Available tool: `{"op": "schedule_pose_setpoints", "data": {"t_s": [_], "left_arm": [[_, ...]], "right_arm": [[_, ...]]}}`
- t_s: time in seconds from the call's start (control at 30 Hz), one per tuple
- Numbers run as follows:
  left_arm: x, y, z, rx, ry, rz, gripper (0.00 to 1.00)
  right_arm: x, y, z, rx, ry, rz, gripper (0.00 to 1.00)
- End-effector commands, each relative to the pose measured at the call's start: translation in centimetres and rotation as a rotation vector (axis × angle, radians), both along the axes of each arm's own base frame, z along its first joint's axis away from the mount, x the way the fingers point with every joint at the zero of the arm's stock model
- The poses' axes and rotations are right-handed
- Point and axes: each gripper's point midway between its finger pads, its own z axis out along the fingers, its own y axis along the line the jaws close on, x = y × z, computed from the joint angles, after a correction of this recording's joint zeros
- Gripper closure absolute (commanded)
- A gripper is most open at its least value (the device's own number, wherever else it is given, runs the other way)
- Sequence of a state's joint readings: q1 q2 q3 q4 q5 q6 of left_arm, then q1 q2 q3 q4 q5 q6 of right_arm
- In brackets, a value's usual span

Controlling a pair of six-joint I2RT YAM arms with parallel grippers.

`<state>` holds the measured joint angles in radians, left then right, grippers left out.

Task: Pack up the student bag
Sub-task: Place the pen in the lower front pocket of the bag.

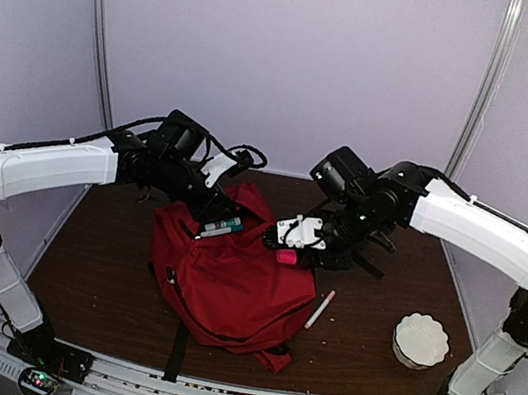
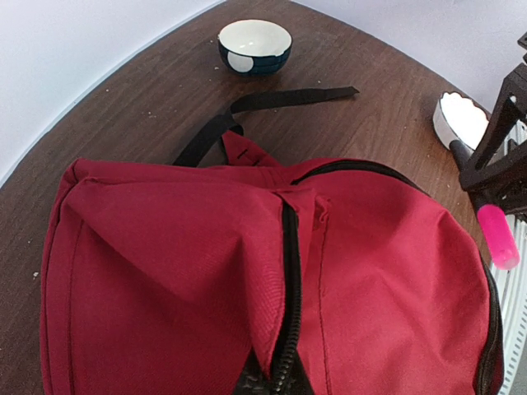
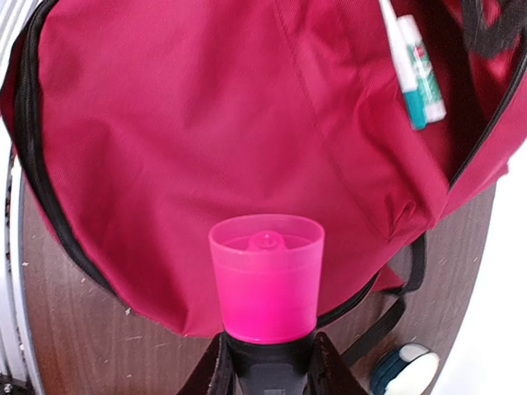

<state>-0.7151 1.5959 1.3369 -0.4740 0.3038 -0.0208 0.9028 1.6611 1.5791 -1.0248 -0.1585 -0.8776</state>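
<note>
Student bag (image 1: 229,288), red, slumped on the table (image 1: 99,271) between the two arms, mouth at its far edge on the left arm's side. Two pens (image 1: 222,227) lying in that mouth.

Right gripper (image 1: 287,252) clamped on a pink-capped marker (image 3: 266,276), hanging over the bag's far right edge. Marker's long axis in line with the fingers, cap foremost, aimed across closed red cloth rather than into the opening. Opening off to the left of the cap, near but not beneath it. Probably a short sideways carry toward the left arm needed before any release.

Left gripper (image 1: 213,211) right at the rim of the mouth, perhaps propping it up. Fingers closed but partly hidden, so cannot tell whether on the cloth or not.

Right arm plainly the one to deliver, with the marker in its hold. Spare pen (image 1: 319,308) on the table just beside the bag's right edge.
</note>
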Motion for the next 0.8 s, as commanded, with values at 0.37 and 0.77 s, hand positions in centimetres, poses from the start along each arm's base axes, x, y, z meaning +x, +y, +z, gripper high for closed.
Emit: {"op": "schedule_pose_setpoints", "data": {"t_s": [0.37,0.77], "left_arm": [[-0.8,-2.3,3.3,-0.088,-0.041,-0.082,1.00],[-0.7,-1.9,3.7,-0.081,-0.061,-0.070,1.00]], "right_arm": [[2.1,9.1,3.3,0.075,-0.161,0.185,0.86],[4.9,13.5,1.7,0.018,-0.433,0.263,0.87]]}}
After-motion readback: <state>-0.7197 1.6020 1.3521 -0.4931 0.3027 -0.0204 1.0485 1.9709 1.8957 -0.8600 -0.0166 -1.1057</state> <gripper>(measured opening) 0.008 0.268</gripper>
